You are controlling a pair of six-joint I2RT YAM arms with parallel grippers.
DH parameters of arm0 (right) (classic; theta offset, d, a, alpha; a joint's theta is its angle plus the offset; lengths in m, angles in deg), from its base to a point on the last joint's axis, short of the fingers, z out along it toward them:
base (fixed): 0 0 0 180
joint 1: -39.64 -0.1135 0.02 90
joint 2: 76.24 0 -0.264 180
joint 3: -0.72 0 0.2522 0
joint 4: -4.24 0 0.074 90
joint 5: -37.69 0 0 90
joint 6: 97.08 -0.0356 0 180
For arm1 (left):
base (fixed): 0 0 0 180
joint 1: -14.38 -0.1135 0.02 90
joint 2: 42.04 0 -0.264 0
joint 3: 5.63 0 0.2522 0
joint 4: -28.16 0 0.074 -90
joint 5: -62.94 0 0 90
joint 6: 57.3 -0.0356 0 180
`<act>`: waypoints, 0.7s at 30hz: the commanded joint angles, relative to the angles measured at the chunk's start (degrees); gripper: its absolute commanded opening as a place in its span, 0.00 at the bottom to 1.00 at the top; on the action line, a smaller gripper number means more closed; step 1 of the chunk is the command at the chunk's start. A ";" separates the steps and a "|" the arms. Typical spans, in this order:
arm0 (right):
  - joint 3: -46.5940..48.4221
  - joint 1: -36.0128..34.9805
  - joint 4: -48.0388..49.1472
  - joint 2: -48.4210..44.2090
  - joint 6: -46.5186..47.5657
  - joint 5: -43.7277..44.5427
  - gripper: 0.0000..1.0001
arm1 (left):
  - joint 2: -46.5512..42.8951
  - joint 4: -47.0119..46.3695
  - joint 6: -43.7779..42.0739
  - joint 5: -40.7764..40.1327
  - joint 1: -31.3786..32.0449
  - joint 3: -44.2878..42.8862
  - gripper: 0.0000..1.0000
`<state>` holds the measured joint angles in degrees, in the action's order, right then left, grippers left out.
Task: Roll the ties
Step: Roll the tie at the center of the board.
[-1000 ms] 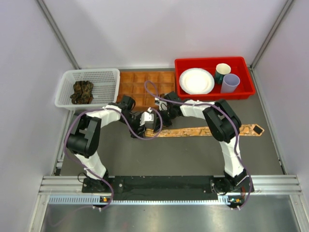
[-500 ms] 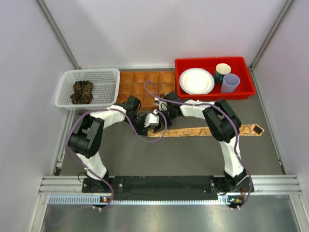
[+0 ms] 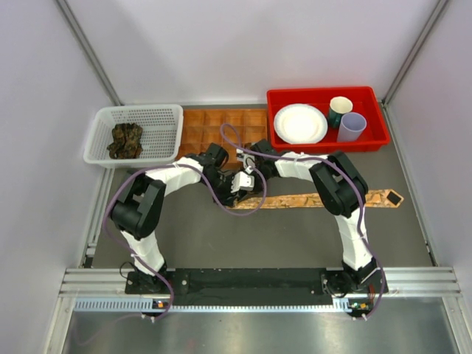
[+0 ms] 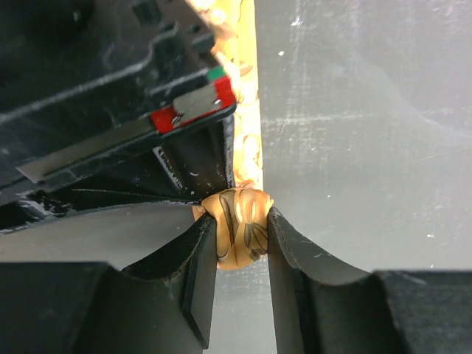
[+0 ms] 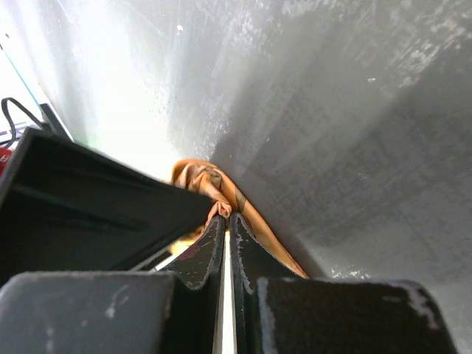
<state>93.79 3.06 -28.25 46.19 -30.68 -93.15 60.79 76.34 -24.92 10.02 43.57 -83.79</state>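
**Grippers joined at the roll [image 4: 237, 225]; the tan-orange tie [image 3: 317, 199] laid away to the right**

By the left gripper [image 4: 240, 236] the small roll at the tie's narrow end is clasped, one finger pressed to each side of it; the right gripper [image 5: 225, 221] is shown with its fingers pressed almost together, a fold of the same fabric pinched at their tips, hard against the roll. In the top view both grippers are found close together near the middle of the surface [image 3: 221, 236], just in front of the brown compartment tray [image 3: 214, 129]; from there the unrolled length is laid flat on a left-to-right axis, ending at the pointed wide end [image 3: 394, 198] well off to the robot's right. The roll's own axis is set across that line, so rolling is judged to have to travel rightward along the strip; neither arm can be called nearer the roll, though the right arm is stretched above the unrolled length. The dark ties [image 3: 125, 140] are bundled in the white basket [image 3: 136, 109], well apart to the left.
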 commanded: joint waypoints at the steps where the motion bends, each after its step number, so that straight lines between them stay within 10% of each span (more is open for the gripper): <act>1: 0.76 -0.07 -1.32 1.67 1.36 2.17 0.00 | 2.90 -1.45 2.17 -2.36 0.87 -0.64 0.37; 21: 2.43 1.68 -5.89 -4.92 -0.75 -3.54 0.20 | 5.02 1.00 -0.73 -11.24 0.87 4.46 0.25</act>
<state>94.56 4.07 -31.31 45.73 -30.72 -93.98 61.99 74.87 -24.27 6.76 44.14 -83.29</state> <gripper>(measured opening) 0.181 0.263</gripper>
